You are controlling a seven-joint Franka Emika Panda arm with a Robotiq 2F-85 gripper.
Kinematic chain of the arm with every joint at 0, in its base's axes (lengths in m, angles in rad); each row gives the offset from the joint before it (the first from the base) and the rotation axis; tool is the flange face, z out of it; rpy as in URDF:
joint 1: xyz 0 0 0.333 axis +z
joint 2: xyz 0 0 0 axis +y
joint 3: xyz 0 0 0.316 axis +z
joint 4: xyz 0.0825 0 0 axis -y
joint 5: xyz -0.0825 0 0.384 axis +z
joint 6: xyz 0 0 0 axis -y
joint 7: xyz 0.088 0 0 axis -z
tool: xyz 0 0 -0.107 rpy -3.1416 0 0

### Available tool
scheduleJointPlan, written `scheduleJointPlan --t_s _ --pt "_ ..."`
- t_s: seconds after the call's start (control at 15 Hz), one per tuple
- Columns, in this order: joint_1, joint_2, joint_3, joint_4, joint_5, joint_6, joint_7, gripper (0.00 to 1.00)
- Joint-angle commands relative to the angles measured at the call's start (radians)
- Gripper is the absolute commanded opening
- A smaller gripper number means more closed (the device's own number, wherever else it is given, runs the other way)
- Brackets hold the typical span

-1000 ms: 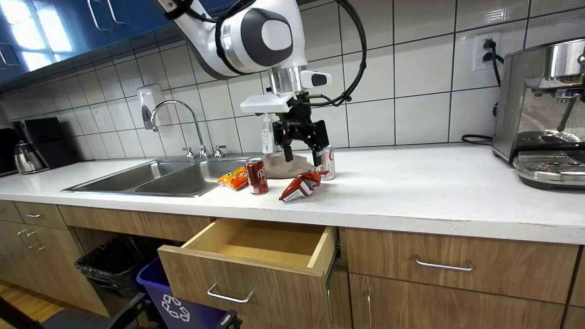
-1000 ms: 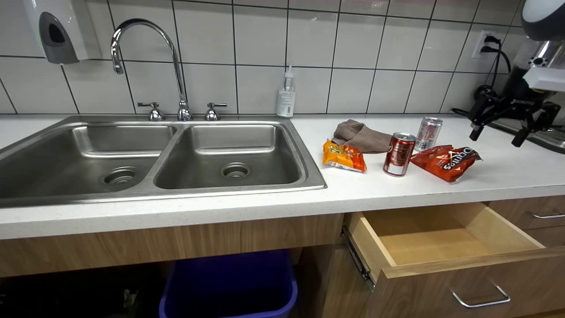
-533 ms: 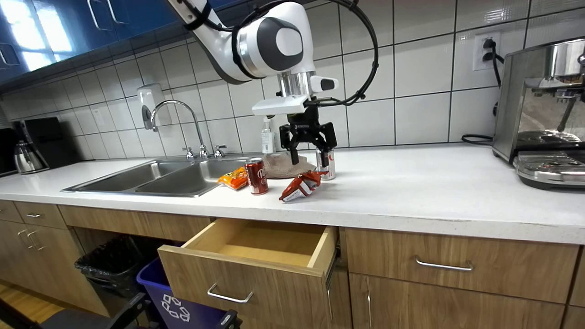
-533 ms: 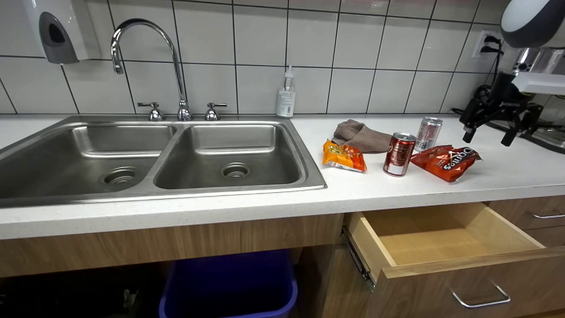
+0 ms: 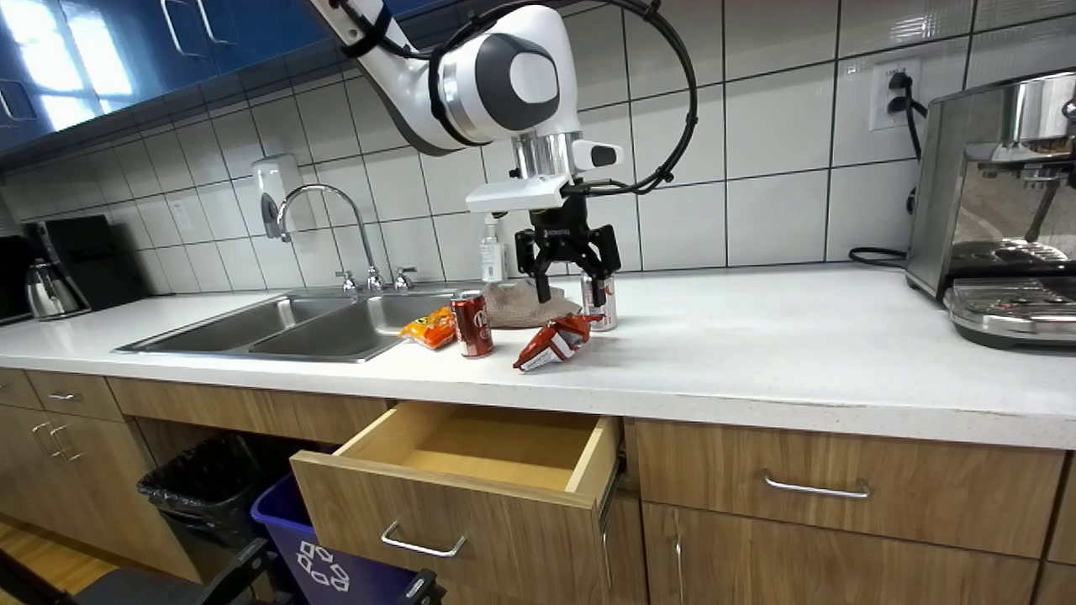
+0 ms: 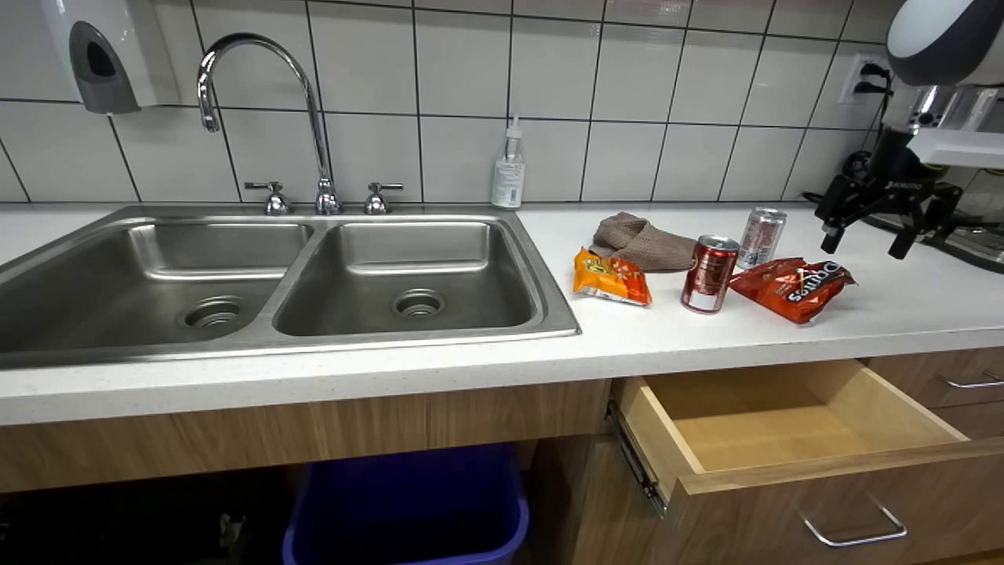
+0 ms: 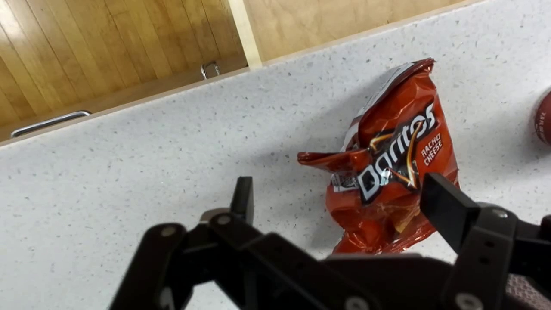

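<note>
My gripper (image 5: pixel 572 298) is open and empty in the air above the counter; it also shows in an exterior view (image 6: pixel 867 245) and in the wrist view (image 7: pixel 338 189). A red Doritos bag (image 7: pixel 400 146) is nearest, lying on the counter below the fingers and apart from them. In the wrist view the right finger covers part of it. The bag shows in both exterior views (image 5: pixel 555 343) (image 6: pixel 794 289). Beside it stand a red can (image 6: pixel 710 275) and a silver can (image 6: pixel 761 238). An orange snack packet (image 6: pixel 612 277) and a brown cloth (image 6: pixel 643 242) lie nearer the sink.
An open wooden drawer (image 5: pixel 454 512) juts out below the counter. A double steel sink (image 6: pixel 561 302) has a faucet (image 6: pixel 318 141) behind it and a clear bottle (image 6: pixel 508 176) alongside. An espresso machine (image 5: pixel 967 185) stands on the counter. A blue bin (image 5: pixel 290 538) and a black-lined bin (image 5: pixel 197 479) are below.
Over the last second my gripper has shifted a little, rightward in an exterior view, and its fingers sit more level. It has barely moved in the last half second. The objects stay put.
</note>
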Motion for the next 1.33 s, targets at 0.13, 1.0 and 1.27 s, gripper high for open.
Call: scheduleJointPlan --t_s 0.13,1.0,1.27 --pt "-0.013 0.011 0.016 0.004 -0.001 0.012 -0.009 1.00" --pt "-0.010 0.071 0.021 0.034 -0.008 0.072 -0.001 1.00" --pt "-0.008 0.089 0.030 0.058 -0.002 0.092 0.001 1.00"
